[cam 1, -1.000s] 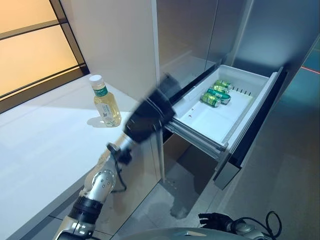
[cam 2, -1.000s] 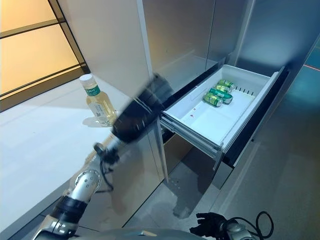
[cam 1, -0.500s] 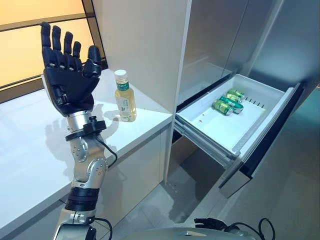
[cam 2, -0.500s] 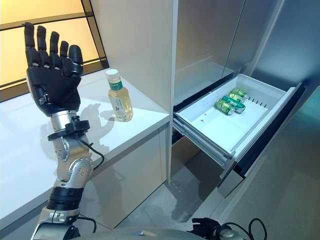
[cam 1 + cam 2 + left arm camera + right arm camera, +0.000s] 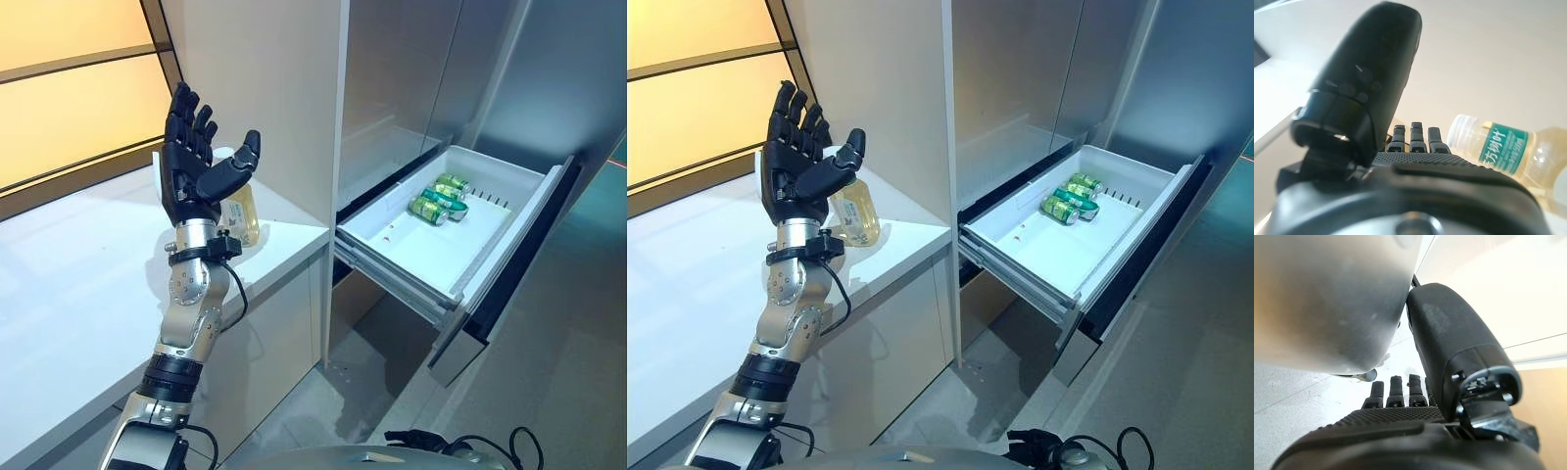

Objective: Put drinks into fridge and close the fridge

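A bottle of pale yellow drink (image 5: 854, 217) with a green label stands upright on the white counter (image 5: 78, 284), next to the tall white panel. My left hand (image 5: 196, 171) is raised above the counter just in front of the bottle, open, fingers straight and thumb spread, holding nothing. The left wrist view shows the bottle (image 5: 1508, 147) just past the straight fingers (image 5: 1411, 134). The fridge's white drawer (image 5: 431, 255) is pulled out, with green cans (image 5: 438, 196) lying at its back. My right hand (image 5: 421, 438) hangs low near the floor, fingers relaxed (image 5: 1396, 387) and empty.
The tall white panel (image 5: 274, 78) divides the counter from the grey fridge front (image 5: 411, 69). The drawer's dark front (image 5: 519, 255) juts out over the grey floor (image 5: 549, 333). An orange-lit window (image 5: 69, 88) runs behind the counter.
My left hand swung up from the drawer's edge to the counter, then moved right and now stands in front of the bottle. The camera has shifted too.
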You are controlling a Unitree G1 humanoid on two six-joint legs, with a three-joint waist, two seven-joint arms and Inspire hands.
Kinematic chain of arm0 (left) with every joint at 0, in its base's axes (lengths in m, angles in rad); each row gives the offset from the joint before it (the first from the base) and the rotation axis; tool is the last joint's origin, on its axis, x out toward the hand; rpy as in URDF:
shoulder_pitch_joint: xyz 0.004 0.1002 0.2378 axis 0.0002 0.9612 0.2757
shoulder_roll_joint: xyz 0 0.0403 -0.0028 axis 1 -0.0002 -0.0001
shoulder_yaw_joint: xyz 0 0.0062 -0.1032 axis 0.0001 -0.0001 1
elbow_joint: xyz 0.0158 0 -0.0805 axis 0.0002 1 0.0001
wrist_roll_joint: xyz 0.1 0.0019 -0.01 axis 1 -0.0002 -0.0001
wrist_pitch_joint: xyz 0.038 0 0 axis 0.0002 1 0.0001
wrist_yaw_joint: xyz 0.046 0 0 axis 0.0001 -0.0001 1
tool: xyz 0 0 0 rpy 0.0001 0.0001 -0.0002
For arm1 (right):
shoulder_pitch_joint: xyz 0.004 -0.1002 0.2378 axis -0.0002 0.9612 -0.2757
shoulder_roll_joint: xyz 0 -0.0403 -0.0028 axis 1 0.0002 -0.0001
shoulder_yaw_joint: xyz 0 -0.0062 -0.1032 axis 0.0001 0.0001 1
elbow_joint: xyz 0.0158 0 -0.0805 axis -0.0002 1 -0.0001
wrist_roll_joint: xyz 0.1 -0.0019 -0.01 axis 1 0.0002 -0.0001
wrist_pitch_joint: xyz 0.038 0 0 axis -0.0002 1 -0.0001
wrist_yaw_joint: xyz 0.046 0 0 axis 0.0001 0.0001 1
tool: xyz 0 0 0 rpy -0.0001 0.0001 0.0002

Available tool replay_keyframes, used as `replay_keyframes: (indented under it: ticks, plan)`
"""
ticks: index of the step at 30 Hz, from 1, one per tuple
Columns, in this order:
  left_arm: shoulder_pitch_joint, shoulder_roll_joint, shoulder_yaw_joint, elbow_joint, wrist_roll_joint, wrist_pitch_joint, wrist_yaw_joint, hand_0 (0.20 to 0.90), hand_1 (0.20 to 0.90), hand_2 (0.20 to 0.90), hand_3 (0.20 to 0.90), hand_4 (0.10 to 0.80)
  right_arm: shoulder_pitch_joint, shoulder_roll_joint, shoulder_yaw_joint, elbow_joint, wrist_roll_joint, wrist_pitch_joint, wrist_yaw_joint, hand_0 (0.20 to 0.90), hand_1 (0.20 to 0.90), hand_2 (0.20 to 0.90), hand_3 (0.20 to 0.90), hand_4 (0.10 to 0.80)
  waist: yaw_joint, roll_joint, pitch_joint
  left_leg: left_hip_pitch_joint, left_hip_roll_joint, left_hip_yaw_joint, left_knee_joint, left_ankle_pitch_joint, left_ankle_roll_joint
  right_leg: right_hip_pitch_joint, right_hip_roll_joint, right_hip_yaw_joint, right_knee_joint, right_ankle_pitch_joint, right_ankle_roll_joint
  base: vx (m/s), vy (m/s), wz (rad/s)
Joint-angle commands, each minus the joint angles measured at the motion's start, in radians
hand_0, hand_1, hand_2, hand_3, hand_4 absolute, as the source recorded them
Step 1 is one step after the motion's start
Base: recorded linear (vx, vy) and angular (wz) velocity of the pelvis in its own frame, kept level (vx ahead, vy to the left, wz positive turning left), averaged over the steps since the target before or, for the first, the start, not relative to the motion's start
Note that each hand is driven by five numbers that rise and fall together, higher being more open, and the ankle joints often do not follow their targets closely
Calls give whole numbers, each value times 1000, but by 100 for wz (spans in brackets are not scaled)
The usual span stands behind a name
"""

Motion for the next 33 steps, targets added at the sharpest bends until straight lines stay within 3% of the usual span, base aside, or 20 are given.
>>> replay_keyframes:
  ticks: [1,12,17,33]
  plan:
    - [-125,62,14,17,83,-27,-7,900,900,900,900,800,-11,44,47,5,-16,-9,12,900,900,900,900,800,4,-24,-11,6,-37,34,5,-85,40,-17,-17,37,43,-10,46,0,0,0]
    - [-135,92,-6,117,163,-7,20,900,900,900,900,800,-12,39,43,6,-24,-5,16,900,900,900,900,800,-5,-17,-13,9,-39,40,5,-85,40,-17,-16,47,45,-10,49,1,4,-1]
    - [-145,94,-10,146,181,-65,50,900,900,900,900,800,-10,37,45,8,-29,-7,19,900,900,900,900,800,-11,-17,-16,12,-39,46,5,-87,40,-16,-17,50,44,-10,51,0,0,0]
    - [-162,92,-41,258,192,48,60,900,900,900,900,800,-24,29,48,0,-34,13,24,900,900,900,900,800,-21,-8,-19,15,-41,56,5,-86,41,-19,-18,58,51,-9,54,0,0,0]
